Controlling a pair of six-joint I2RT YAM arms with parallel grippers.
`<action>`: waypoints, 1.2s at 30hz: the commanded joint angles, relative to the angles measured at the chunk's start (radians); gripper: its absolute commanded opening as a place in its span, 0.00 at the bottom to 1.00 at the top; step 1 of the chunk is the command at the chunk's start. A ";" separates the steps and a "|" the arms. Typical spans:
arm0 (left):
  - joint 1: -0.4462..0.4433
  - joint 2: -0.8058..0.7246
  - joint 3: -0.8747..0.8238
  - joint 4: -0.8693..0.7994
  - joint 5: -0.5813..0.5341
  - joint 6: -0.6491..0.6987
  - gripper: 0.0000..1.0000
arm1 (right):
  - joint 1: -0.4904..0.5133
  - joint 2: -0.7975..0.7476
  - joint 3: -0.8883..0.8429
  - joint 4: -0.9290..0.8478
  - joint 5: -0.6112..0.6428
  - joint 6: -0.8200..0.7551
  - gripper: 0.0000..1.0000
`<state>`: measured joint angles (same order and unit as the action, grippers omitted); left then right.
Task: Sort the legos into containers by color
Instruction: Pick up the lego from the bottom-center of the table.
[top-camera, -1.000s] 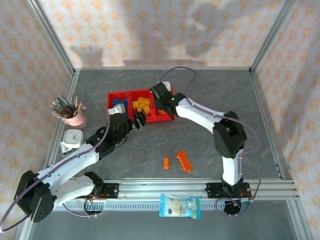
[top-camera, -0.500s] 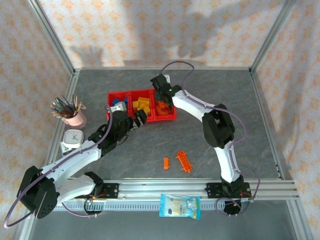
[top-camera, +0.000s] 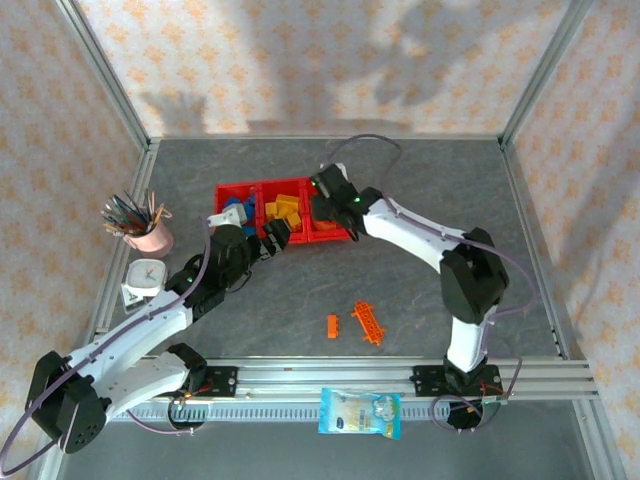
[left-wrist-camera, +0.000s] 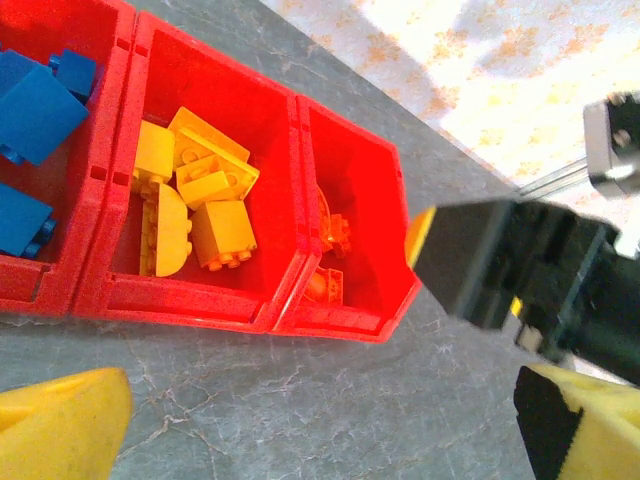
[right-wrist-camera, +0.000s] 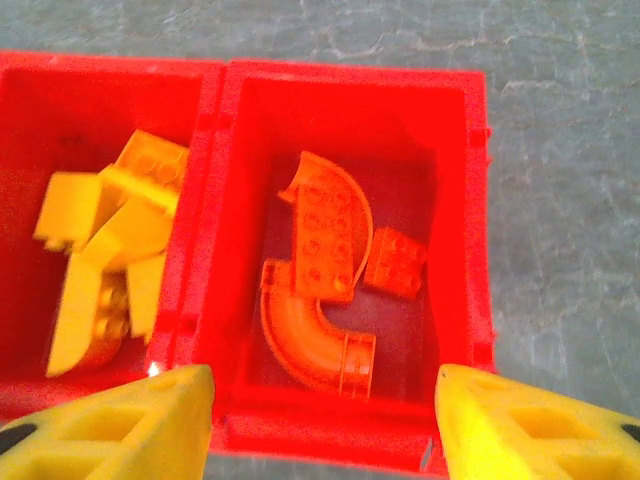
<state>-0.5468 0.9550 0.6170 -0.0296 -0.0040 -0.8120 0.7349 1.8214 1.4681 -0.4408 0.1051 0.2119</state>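
Orange plastic lies nearest on the grey counter (top-camera: 450, 190): a small orange brick (top-camera: 332, 326) and, just beside it on its right, a ladder-like orange piece (top-camera: 368, 323), both well apart from the containers. Farther back on the left stand a small white clock (top-camera: 146, 277) and a pink cup of pens (top-camera: 150, 238). The left tool (top-camera: 275, 238) hangs at the near wall of the red containers (top-camera: 335, 238), its yellow fingertips (left-wrist-camera: 60, 420) spread wide with nothing between them. The containers sit mid-counter as one tray with three bins. Blue legos (left-wrist-camera: 35, 110) fill the left bin and yellow legos (left-wrist-camera: 195, 200) the middle one. In the right bin lie orange legos: a curved orange piece (right-wrist-camera: 310, 345), a rounded plate (right-wrist-camera: 325, 230) over it and a small square brick (right-wrist-camera: 395, 262) touching that plate. The right tool (top-camera: 322, 208) hovers over this right bin, its fingers apart and empty.
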 joint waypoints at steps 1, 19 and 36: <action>0.008 -0.041 -0.035 -0.034 0.015 -0.015 0.99 | 0.034 -0.085 -0.077 -0.020 0.022 0.042 0.61; 0.008 -0.204 -0.132 -0.196 0.046 -0.020 0.99 | 0.378 -0.276 -0.418 -0.140 0.090 0.476 0.70; 0.008 -0.212 -0.164 -0.218 0.113 -0.022 0.99 | 0.526 -0.202 -0.528 -0.133 0.059 0.713 0.56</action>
<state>-0.5468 0.7521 0.4683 -0.2363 0.0914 -0.8368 1.2503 1.6081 0.9634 -0.5793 0.1509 0.8772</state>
